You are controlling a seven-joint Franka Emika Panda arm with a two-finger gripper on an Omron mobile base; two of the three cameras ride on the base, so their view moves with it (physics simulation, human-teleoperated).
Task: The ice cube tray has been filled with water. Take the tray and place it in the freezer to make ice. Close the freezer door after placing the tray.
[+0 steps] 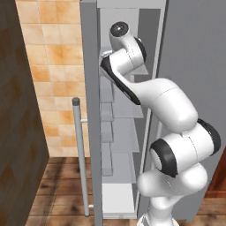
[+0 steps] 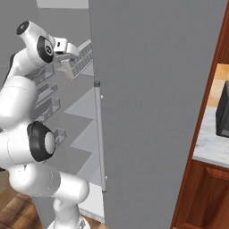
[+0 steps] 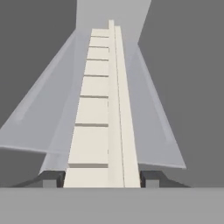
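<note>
End effector (image 3: 101,178) gripping ice cube tray (image 3: 101,109), inside freezer (image 1: 126,132)

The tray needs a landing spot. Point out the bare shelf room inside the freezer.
The white shelves between the freezer's grey back wall and the grey door's clear bins look bare. The top is crowded: the gripper, shut on the pale gridded ice cube tray, sits there.

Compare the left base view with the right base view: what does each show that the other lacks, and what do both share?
Left base view: the tiled wall, the wooden floor and the freezer door edge-on. Right base view: the ice cube tray held by the gripper at the freezer's top. Both: white freezer shelves, the plain right door and the robot arm.
</note>
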